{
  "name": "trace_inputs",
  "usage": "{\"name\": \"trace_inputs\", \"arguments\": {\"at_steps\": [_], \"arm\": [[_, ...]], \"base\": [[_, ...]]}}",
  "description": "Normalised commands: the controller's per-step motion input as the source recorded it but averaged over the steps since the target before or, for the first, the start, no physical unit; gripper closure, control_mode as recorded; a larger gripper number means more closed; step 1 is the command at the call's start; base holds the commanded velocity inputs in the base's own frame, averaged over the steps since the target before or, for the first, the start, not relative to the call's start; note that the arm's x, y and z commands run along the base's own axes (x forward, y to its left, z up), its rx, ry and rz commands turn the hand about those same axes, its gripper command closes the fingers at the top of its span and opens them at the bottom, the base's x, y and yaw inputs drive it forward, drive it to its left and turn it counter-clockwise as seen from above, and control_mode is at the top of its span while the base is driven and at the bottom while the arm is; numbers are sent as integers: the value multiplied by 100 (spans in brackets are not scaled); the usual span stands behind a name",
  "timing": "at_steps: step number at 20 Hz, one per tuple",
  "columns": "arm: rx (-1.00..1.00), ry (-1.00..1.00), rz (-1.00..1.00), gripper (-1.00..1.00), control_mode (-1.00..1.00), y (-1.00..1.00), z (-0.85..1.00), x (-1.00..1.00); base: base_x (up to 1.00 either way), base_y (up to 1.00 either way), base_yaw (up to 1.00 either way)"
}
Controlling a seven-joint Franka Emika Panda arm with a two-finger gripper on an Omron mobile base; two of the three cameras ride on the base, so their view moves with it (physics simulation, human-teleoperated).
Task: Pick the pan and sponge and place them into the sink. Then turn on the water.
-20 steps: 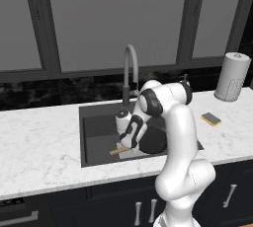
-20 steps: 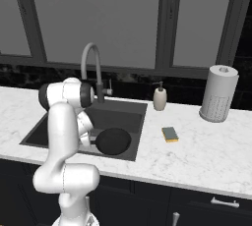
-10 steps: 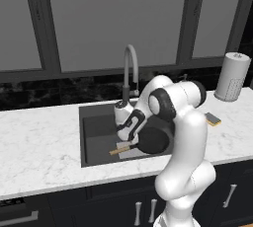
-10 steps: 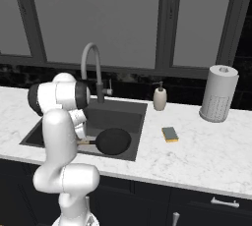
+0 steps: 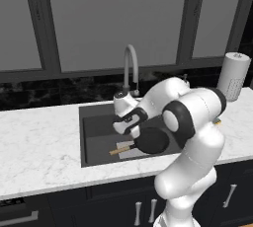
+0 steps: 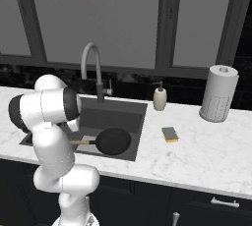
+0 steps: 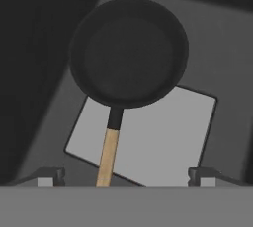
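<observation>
Gripper [image 7: 126, 176]: we see the jaws spread wide, holding nothing, above the sink [image 6: 130, 113].
Pan [image 6: 113, 140]: lies in the sink.
Sponge [image 6: 170, 133]: on the counter [image 6: 206, 146] beyond the sink's right rim; its long axis runs front-to-back.

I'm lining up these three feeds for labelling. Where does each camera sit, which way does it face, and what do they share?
Left base view: behind the arm to its left, looking forward and down at the sink and faucet; the white arm fills the lower right.
Right base view: behind to its right, same counter, with sponge and soap dispenser; the arm rises lower left.
Hand view: on the hand, looking down into the sink along the open gripper.
Shared: all three show the pan lying in the sink.
</observation>
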Motion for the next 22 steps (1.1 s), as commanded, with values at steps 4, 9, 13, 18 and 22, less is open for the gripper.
{"name": "trace_inputs", "arguments": {"at_steps": [4,9,13,18,22], "arm": [[-3,0,0,-100,-100,-1,64,-60],[-4,0,3,-100,-100,-5,59,-67],[-2,0,12,-100,-100,-26,66,-64],[0,0,23,-100,-100,-55,77,-80],[-2,0,32,-100,-100,-59,62,-96]], "base": [[0,0,0],[0,0,0],[0,0,0],[0,0,0],[0,0,0]]}}
